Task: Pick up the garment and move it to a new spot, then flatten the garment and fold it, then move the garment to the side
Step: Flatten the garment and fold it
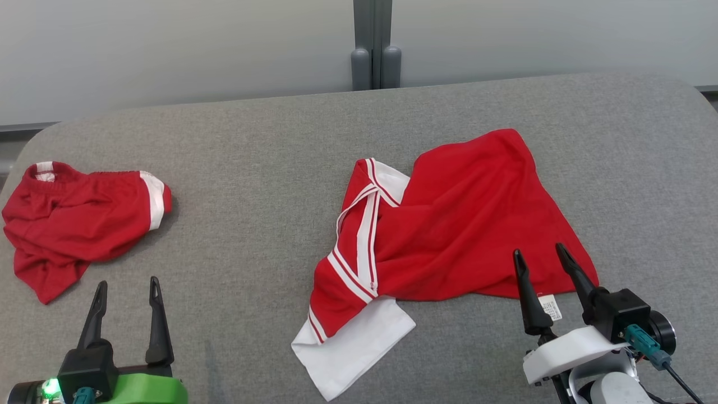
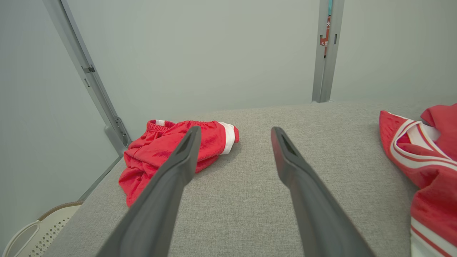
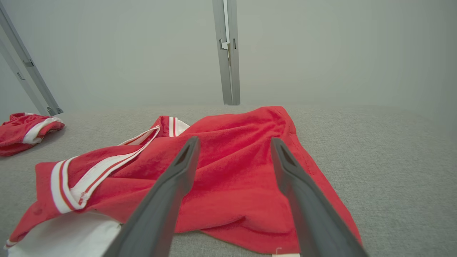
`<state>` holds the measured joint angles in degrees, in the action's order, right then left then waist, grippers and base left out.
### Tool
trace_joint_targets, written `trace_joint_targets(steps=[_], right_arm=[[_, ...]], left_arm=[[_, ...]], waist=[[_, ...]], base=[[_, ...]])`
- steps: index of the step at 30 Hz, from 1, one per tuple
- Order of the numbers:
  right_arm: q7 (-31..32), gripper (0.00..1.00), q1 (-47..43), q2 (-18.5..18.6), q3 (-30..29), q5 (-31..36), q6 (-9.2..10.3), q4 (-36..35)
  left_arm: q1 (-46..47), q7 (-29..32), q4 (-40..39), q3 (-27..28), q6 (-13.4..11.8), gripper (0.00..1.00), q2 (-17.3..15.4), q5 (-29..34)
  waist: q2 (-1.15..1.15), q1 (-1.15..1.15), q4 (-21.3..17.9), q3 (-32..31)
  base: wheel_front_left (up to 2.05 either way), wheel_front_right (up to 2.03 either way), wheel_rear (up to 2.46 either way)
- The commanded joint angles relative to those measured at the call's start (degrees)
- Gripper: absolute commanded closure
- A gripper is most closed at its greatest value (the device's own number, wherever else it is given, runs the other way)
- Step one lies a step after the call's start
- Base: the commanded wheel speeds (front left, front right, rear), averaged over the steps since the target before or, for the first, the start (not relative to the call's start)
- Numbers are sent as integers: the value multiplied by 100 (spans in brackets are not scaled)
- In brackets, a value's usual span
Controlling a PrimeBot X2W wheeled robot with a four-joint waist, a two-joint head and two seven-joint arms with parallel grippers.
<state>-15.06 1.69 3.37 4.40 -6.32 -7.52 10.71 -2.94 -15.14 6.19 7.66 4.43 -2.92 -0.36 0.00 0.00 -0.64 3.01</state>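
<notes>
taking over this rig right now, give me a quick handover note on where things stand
Left end effector: open, empty, over the bare grey padded surface near the red shorts.
Right end effector: open, empty, at the near hem of the red shirt, beside its white label.
Things: the shirt lies crumpled mid-surface with its white-trimmed side folded over; the shorts are bunched at the left edge.
Done: nothing evident; neither garment is flat or folded.
Left: grasp, relocate, flatten, fold, set aside. The shirt looks the likely target.
</notes>
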Motion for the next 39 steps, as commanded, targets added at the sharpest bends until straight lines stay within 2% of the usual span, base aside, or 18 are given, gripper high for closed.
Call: trace_joint_targets(steps=[1,17,21,30,39], right_arm=[[-16,0,-27,0,-8,28,6,12],[-16,0,102,7,-65,39,6,164],[-17,0,187,40,-251,74,6,420],[-17,0,505,220,-710,255,6,1166],[-16,0,817,299,-942,296,6,1895]], left_arm=[[-79,1,4,12,-39,0,-30,8],[-83,1,68,-65,25,0,-57,-47],[-88,2,150,-396,129,0,-53,24],[-172,2,657,-1628,293,0,-137,87],[16,2,1571,-2595,311,0,-234,-363]], waist=[[0,0,2,2],[0,0,-16,6],[0,0,-23,23],[0,0,-50,71],[0,0,-132,226]], base=[[0,0,0],[0,0,0],[0,0,0],[0,0,0],[0,0,0]])
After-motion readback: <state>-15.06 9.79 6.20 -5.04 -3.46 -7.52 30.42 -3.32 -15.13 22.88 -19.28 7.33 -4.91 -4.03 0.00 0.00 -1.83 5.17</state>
